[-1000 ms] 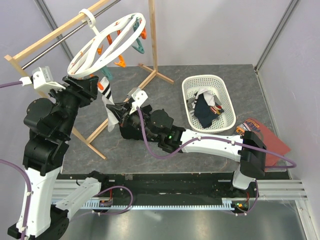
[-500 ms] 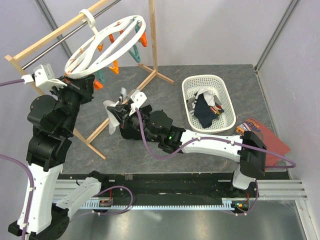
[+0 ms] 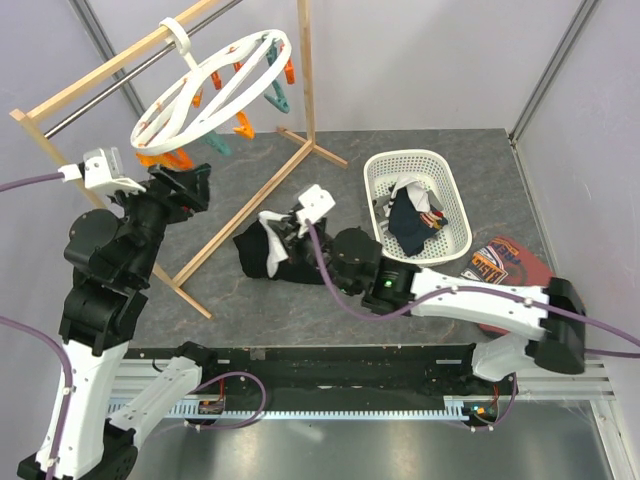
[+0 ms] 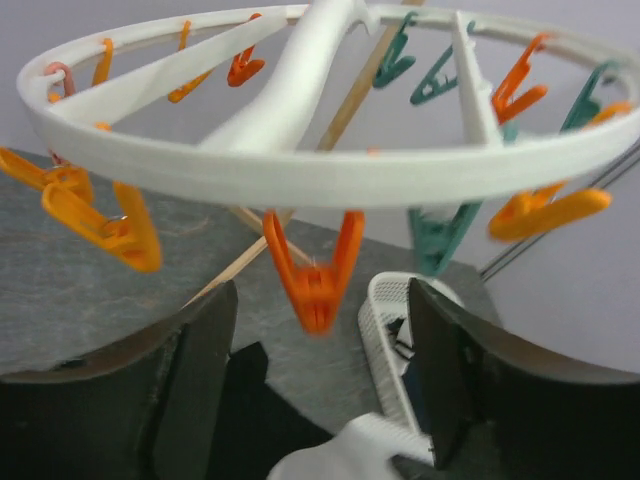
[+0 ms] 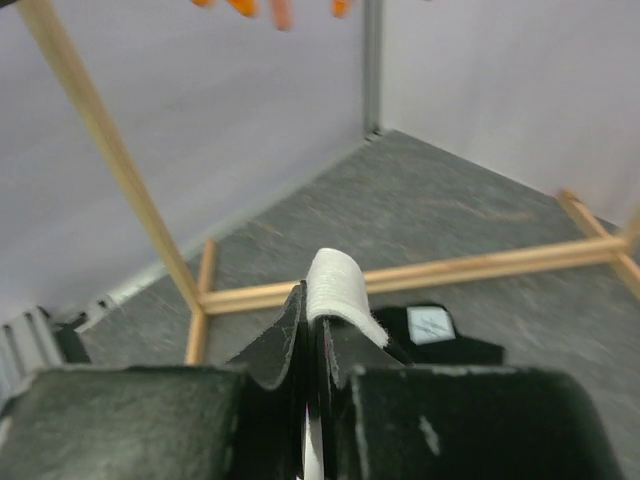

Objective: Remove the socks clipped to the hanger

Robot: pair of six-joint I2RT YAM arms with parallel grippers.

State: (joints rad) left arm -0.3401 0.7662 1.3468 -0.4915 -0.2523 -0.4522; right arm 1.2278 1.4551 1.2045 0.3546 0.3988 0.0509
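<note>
One white sock (image 5: 335,290) sat pinched in the right gripper (image 5: 312,312), whose fingers we saw nearly closed on the fabric, right by a black garment (image 3: 255,262) lying on the dark grey table (image 3: 340,185). More socks (image 3: 410,225), navy & white, lay piled in the white plastic mesh basket (image 3: 405,154), well apart from the large round white plastic hanger (image 4: 300,178). We saw the hanger hooked on the wooden rail frame (image 3: 100,68), tilted, w/ orange & teal pegs (image 4: 315,280) dangling from its ring. The left gripper (image 4: 320,300) sat just below the ring, fingers spread wide, holding nothing; in its wrist view an orange peg hung btwn them.
</note>
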